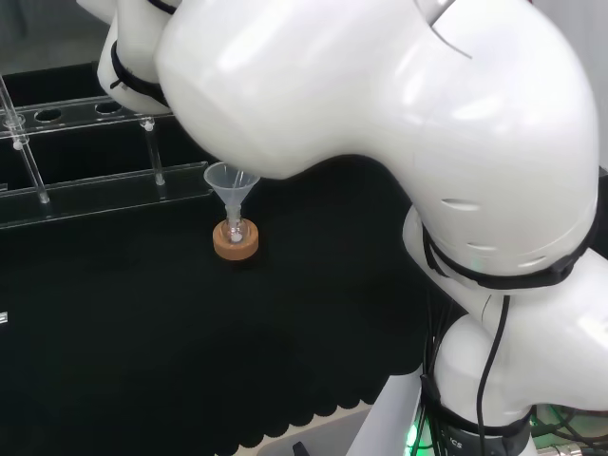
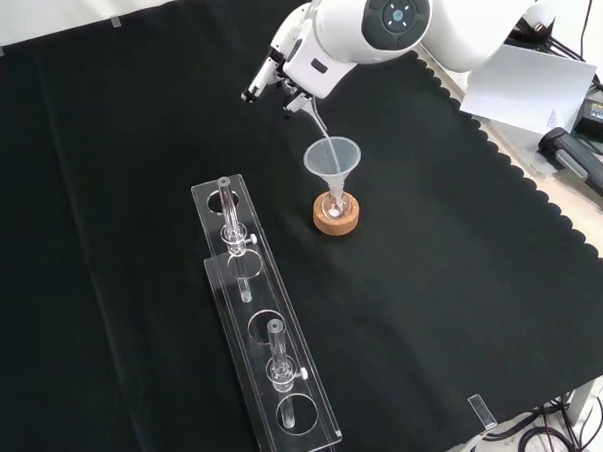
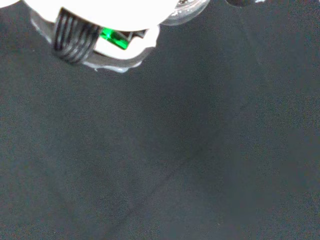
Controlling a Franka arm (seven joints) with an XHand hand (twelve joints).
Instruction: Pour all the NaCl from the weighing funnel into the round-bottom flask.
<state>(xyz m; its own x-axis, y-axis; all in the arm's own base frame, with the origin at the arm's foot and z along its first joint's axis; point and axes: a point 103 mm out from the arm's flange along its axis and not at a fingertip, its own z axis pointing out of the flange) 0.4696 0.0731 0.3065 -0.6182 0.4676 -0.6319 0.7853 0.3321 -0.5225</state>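
Starting from the near edge of the front view, a clear acrylic rack is seen lying lengthwise on the black-clothed worktop, with a few glass tubes stood in its holes. Just beyond it, the round-bottom flask is seated on a cork ring, and a clear filling funnel is set in its neck. Above the funnel's rim, the spout of what is taken to be the weighing funnel is tilted downward, its tip close over the cone. It is carried by the hand, which is largely covered by the arm's big white link; something is evidently gripped, yet how the fingers lie around it cannot be told. In the head view the flask and cork ring are seen at mid-cloth, with the filling funnel's far rim hidden by the arm. Salt could be spilled onto the cloth if the spout were drifted off the cone's rim, or the cone could be tipped if it were nudged, since it is only rested in the neck. Grains could also be left clinging inside if the tilt were kept shallow. Farther off, loose papers and cables are seen past the cloth's scalloped edge, well apart from the work.
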